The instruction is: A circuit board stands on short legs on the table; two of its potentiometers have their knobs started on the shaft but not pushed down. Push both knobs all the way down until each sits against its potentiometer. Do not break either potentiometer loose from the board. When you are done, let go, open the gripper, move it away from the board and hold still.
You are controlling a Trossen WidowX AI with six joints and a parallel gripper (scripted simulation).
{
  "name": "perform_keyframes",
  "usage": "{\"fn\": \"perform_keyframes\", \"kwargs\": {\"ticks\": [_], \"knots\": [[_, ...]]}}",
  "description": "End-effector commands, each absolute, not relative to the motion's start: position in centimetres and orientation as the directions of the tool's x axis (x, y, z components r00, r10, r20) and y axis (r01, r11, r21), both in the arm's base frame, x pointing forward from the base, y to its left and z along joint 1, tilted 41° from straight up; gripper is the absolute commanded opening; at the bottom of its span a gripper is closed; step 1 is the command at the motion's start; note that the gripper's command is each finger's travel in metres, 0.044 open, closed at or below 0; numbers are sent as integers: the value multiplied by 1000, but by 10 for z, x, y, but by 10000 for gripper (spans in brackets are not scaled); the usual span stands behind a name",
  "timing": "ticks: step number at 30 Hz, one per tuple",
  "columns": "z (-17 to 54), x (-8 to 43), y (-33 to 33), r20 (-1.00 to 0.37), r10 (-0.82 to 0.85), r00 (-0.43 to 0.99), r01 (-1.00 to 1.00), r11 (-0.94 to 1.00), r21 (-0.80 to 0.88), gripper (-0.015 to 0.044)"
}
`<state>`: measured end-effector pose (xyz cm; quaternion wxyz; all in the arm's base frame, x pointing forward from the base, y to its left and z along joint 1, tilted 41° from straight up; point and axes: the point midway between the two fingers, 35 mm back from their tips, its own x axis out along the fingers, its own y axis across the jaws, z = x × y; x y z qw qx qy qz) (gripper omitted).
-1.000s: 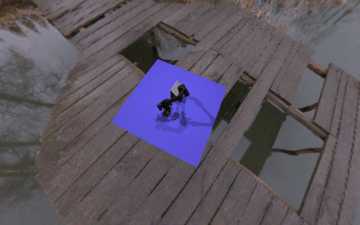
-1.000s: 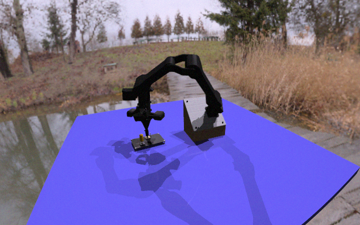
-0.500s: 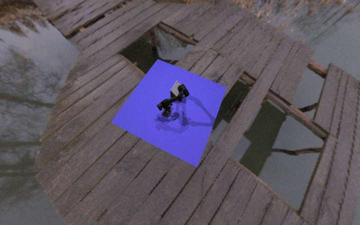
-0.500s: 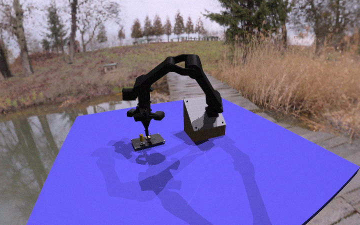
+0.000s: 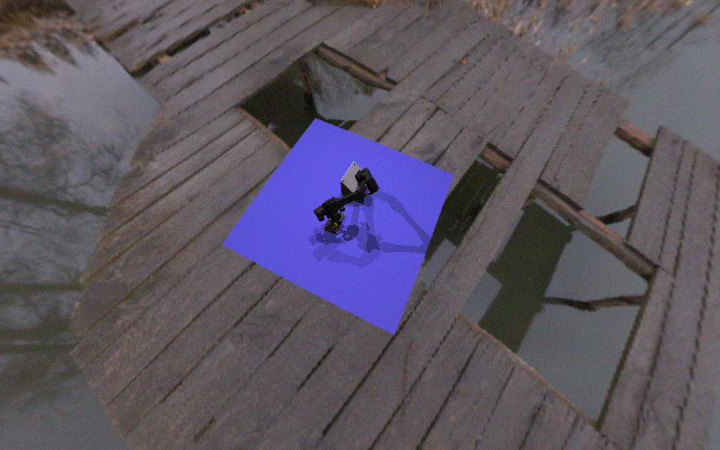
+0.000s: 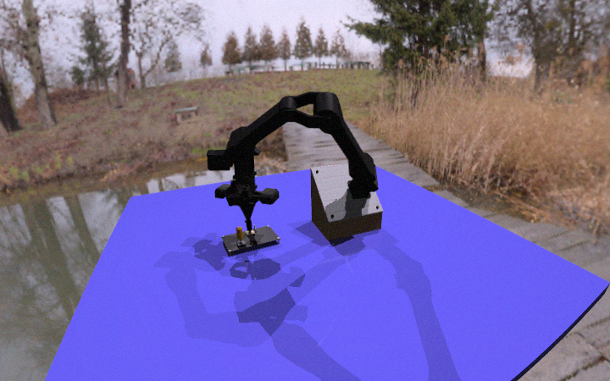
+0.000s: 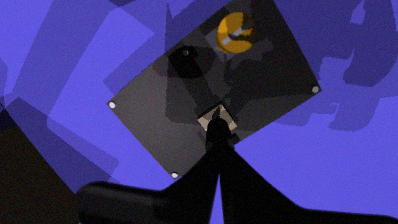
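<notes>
With its black tapering fingertips pressed together, the gripper (image 6: pixel 248 229) (image 7: pixel 220 150) stands over the pale square potentiometer (image 6: pixel 251 232) (image 7: pixel 218 116) on the dark rectangular circuit board (image 6: pixel 268 234) (image 7: pixel 145 120), beside the orange cylindrical knob (image 6: pixel 239 234) (image 7: pixel 236 33), where an off-centre push could snap it loose.

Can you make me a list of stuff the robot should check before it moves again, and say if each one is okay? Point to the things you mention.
1. Black gripper (image 6: pixel 248 229) (image 7: pixel 220 150) shut, fingertips together: ok.
2. Black fingertips over the pale square part on the dark rectangular circuit board (image 6: pixel 269 233) (image 7: pixel 145 110), not over the yellow round knob (image 6: pixel 239 233) (image 7: pixel 232 42): ok.
3. Yellow knob pushed all the way down: not ok, it looks like it stands high above the board.
4. Knob under the fingertips pushed all the way down: cannot tell, the fingers hide it.
5. Gripper open and away from the board, for finishing: not ok.
</notes>
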<state>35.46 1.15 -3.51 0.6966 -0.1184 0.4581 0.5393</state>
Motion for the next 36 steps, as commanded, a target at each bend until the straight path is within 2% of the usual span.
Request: {"fn": "perform_keyframes", "kwargs": {"ticks": [1, 36], "knots": [[-48, 356, 26, -763, 647, -23, -873, 359, 331, 0], [-25, 357, 6, -764, 645, -23, -873, 360, 330, 0]]}}
